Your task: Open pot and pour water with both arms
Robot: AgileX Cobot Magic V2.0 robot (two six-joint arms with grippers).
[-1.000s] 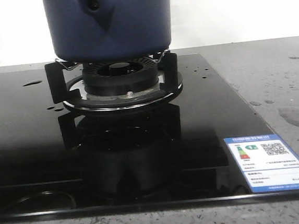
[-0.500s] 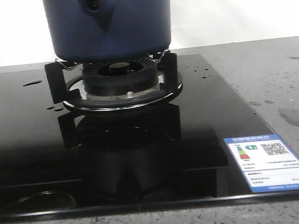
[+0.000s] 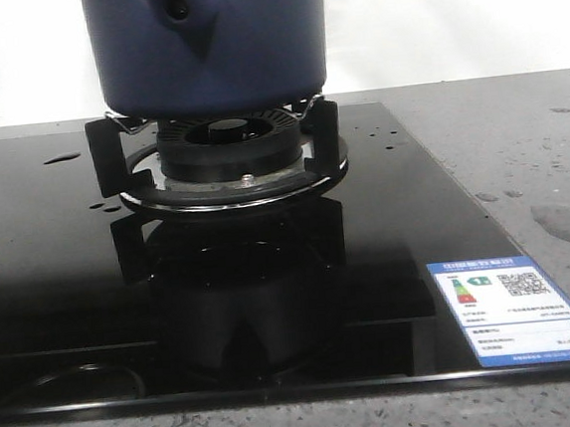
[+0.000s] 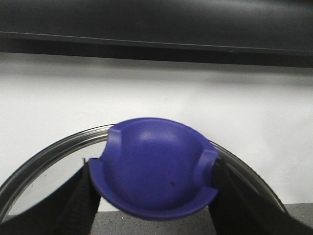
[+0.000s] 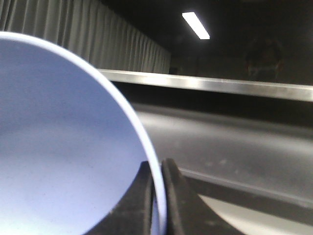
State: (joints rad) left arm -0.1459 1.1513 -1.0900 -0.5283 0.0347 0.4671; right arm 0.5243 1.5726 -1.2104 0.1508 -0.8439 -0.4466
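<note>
- The pot, dark navy blue with straight matte sides, sat on the black pan support of the gas burner, its tapered stub with a round hole facing the front camera.
- The burner stood on a glossy black glass hob, which mirrored the support and the pot's base.
- A blue-and-white energy label was stuck on the hob's near right corner.
- Water lay as a little puddle on the grey speckled countertop to the right of the hob, with a few droplets on the glass near the burner.
- In the left wrist view, the left gripper pinched a purple-blue knob between its black fingers; the knob sat at the middle of a glass lid with a metal rim.
- In the right wrist view, the right gripper clamped the thin rim of a light blue bowl, one finger inside the wall and one outside.
- Neither arm showed in the front view.
</note>
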